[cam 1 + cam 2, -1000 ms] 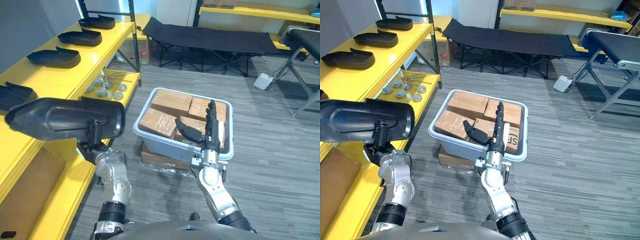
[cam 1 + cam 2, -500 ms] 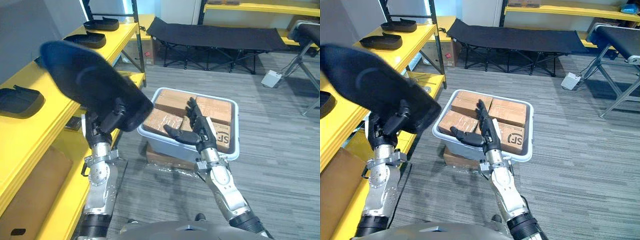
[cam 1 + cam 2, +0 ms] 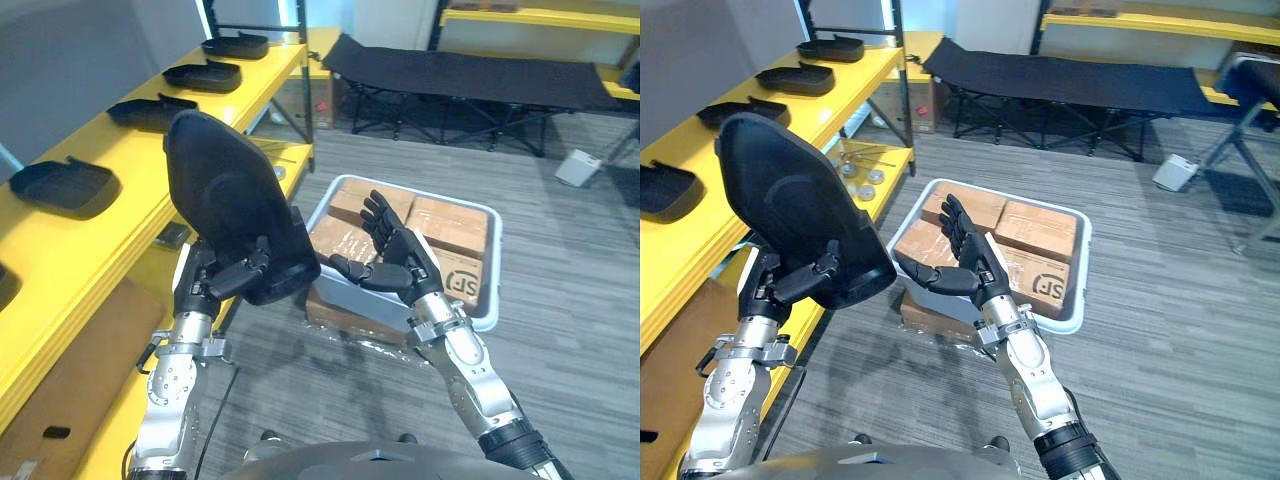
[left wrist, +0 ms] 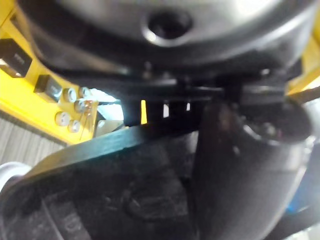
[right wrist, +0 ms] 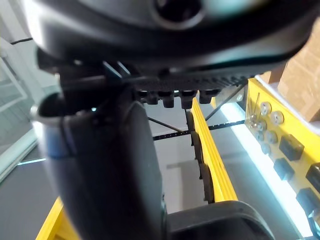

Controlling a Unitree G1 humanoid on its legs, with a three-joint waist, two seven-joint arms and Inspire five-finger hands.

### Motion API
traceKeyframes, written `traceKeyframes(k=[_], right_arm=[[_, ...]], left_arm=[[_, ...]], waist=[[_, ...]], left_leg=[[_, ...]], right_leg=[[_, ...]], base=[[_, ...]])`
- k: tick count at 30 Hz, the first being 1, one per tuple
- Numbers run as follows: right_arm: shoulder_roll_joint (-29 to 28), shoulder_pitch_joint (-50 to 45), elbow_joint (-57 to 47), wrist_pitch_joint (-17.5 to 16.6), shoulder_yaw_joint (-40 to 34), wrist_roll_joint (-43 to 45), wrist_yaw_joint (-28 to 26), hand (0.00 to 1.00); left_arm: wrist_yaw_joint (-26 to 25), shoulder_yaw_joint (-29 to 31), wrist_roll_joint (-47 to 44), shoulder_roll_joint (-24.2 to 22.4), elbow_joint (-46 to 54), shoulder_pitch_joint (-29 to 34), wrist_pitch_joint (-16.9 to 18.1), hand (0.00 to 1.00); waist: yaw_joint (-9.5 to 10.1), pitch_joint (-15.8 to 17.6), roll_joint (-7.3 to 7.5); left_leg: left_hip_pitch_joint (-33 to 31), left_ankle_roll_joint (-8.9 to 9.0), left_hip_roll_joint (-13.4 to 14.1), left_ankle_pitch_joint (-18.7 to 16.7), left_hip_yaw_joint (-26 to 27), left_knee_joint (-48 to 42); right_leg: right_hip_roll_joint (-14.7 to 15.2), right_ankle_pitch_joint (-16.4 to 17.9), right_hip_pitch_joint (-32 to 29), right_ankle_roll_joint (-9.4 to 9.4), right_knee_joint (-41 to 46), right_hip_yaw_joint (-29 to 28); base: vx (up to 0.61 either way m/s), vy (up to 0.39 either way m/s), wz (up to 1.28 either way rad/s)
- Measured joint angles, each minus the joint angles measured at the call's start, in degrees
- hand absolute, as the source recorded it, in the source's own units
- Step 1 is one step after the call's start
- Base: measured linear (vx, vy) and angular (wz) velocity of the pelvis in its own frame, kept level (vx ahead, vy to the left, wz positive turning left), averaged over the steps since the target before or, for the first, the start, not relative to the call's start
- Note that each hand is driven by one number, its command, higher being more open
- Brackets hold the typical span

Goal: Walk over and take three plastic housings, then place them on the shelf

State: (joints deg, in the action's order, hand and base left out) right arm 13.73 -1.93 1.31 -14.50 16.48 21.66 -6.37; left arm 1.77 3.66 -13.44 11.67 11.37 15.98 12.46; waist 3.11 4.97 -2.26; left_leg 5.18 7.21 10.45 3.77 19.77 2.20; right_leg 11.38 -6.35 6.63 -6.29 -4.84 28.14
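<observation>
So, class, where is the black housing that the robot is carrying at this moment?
The housing stands roughly upright at centre-left in the left eye view, gripped low by the left hand, between the yellow shelf and the grey bin.

Centre left, the smooth, matt black plastic housing (image 3: pixel 232 205) gripped in my left hand (image 3: pixel 222 283), beside the glossy yellow-painted shelf (image 3: pixel 90 235). At centre, a smooth grey plastic tub (image 3: pixel 492 262) holds brown cardboard boxes (image 3: pixel 452 222) on streaked grey flooring (image 3: pixel 590 330).
</observation>
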Motion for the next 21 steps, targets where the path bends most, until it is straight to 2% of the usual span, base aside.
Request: traceKeyframes(k=[7,10,12,16,21], right_arm=[[-0.6,1.3,0.0,0.1,1.3,-0.1,-0.6,1.0],[-0.8,1.6,0.2,0.8,2.2,-0.9,0.8,1.0],[-1.6,2.3,1.0,2.0,2.3,-1.0,1.2,1.0],[-3.5,4.4,4.3,3.0,3.1,-3.5,2.1,1.0],[-3.2,5.3,4.9,3.7,5.5,-5.9,3.0,1.0]], left_arm=[[-2.4,7.4,0.2,-1.5,1.2,1.7,0.1,0.0],[-3.2,11.2,-0.2,-2.9,1.1,4.3,0.3,0.0],[-3.0,13.2,-0.8,-3.1,1.1,5.7,1.1,0.0],[-0.8,17.2,-7.1,-6.6,2.0,8.2,1.9,0.0],[0.5,17.4,-8.5,-8.0,2.5,9.8,2.5,0.0]], waist=[[2.41,-0.6,-0.59],[4.28,-0.6,-0.54],[5.95,-0.8,-0.14],[8.16,-1.0,0.23],[9.13,-1.0,0.37]], left_leg=[[-2.7,0.03,-0.4,0.9,-4.9,-0.1],[-2.7,-0.03,-0.9,0.9,-6.9,-0.1],[-3.0,-0.13,-1.4,0.9,-8.3,-0.1],[-3.9,-0.25,-2.3,0.9,-10.9,-0.1],[-4.2,-0.2,-2.7,0.9,-12.2,-0.1]], right_leg=[[0.0,0.5,0.8,-0.12,0.3,4.6],[0.2,0.5,2.2,-0.14,0.3,7.0],[0.5,0.7,2.9,-0.42,0.3,8.5],[1.1,1.3,3.9,-0.72,0.3,11.1],[1.2,1.9,4.5,-1.06,0.3,12.2]], base=[[0.02,0.003,0.34],[0.04,0.009,0.34],[0.02,0.012,0.42],[0.0,0.008,0.3],[0.0,-0.005,0.14]])
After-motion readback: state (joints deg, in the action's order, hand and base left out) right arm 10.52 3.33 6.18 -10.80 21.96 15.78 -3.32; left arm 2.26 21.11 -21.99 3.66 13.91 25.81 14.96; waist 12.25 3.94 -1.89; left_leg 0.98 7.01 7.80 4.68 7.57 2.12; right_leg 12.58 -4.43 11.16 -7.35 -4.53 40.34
